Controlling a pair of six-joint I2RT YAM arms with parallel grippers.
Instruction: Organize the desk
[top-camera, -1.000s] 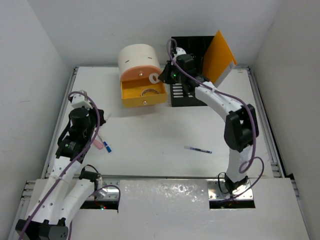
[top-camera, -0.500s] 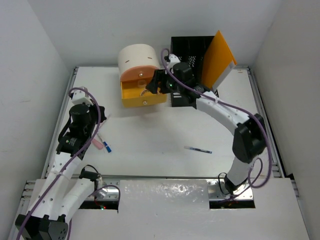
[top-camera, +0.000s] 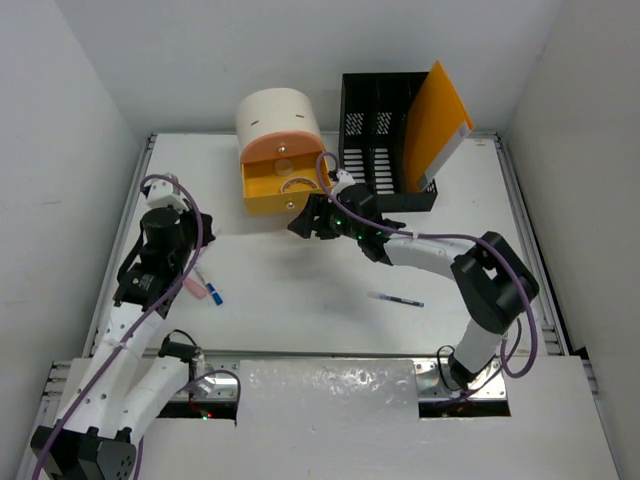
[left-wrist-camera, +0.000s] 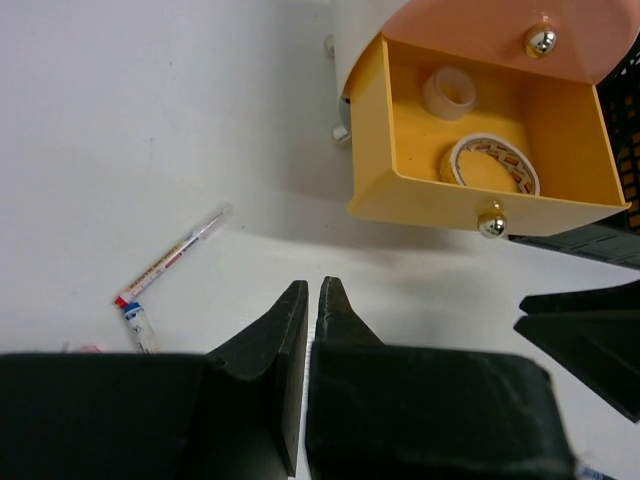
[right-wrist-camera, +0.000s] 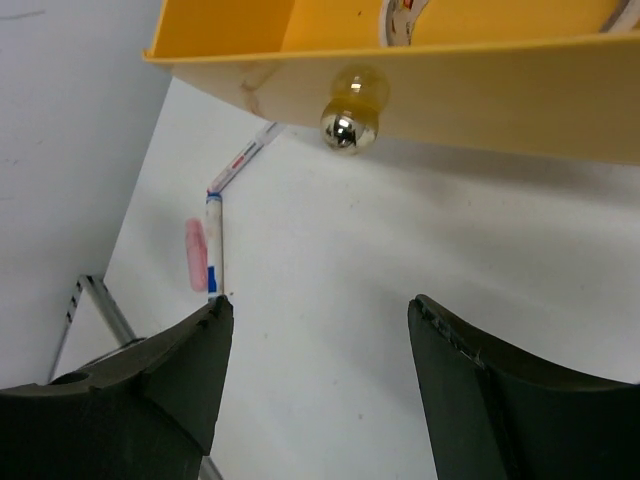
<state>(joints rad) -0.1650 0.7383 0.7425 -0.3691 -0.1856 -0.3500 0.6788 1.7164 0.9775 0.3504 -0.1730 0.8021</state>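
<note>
Spanning the whole top view between the white walls, the desk (top-camera: 300, 330) lies flat with metal rails down its sides and a foil strip (top-camera: 330, 385) along its near edge. At far left the left gripper (left-wrist-camera: 312, 290) hangs above the surface with its fingers pressed together and nothing between them. Just beside it on the desk lie a pink eraser (top-camera: 189, 285), a blue-tipped marker (top-camera: 213, 293) and a thin clear pen (left-wrist-camera: 175, 255), the pen and marker meeting end to end at an angle. Further right, at the back, stands a cream round cabinet (top-camera: 275, 115) with its yellow drawer (top-camera: 285, 190) pulled out; inside are a tape roll (left-wrist-camera: 492, 165) lying flat and a smaller roll (left-wrist-camera: 450, 93) behind it, and a shiny knob (right-wrist-camera: 343, 128) sits on the drawer's front. The right gripper (right-wrist-camera: 320, 302) hovers low just in front of that drawer with its fingers spread wide and holding nothing. To the right of the drawer a black rack (top-camera: 385, 130) stands at the back edge, with an orange folder (top-camera: 435, 120) leaning tilted in its right end. A dark pen (top-camera: 396, 299) lies alone on the desk nearer the front, under the right arm.
</note>
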